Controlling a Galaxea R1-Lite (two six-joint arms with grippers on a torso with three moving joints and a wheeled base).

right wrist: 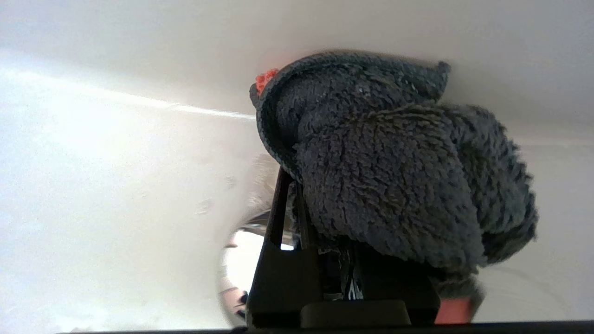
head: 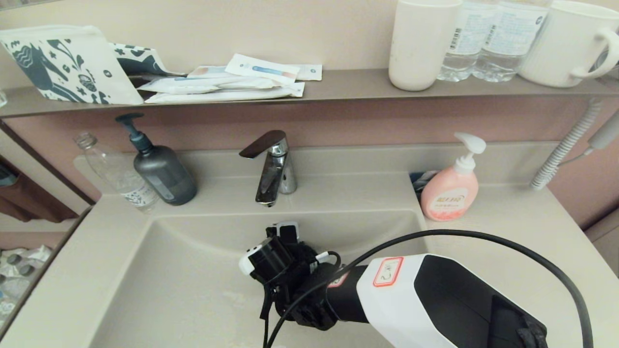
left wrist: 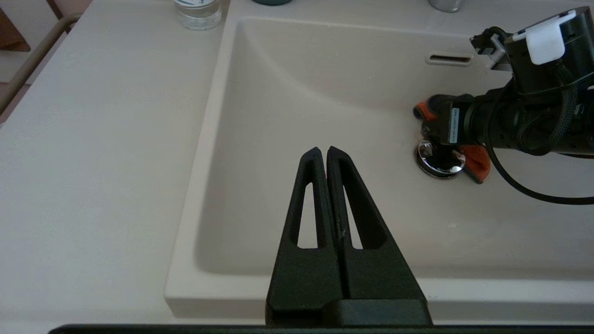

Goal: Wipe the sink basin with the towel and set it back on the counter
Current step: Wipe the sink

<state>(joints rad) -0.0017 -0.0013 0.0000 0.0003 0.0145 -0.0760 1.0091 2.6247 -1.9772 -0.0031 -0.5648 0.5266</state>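
Observation:
My right arm (head: pixel 411 295) reaches down into the beige sink basin (head: pixel 184 270), its wrist below the faucet. The right gripper (right wrist: pixel 301 185) is shut on the towel (right wrist: pixel 394 176), a charcoal fluffy bundle with a coral edge, pressed against the basin floor. From the left wrist view the towel's coral face (left wrist: pixel 478 162) shows under that gripper, right beside the chrome drain plug (left wrist: pixel 438 160); the overflow slot (left wrist: pixel 449 59) is on the back wall. My left gripper (left wrist: pixel 323 150) hangs shut and empty over the basin's front edge, out of the head view.
A chrome faucet (head: pixel 272 166) stands behind the basin. A dark pump bottle (head: pixel 162 169) and a clear bottle (head: pixel 118 174) sit at the back left, and a pink soap bottle (head: pixel 452 186) on the counter (head: pixel 522 232) to the right. The shelf (head: pixel 338 84) above holds cups, bottles and packets.

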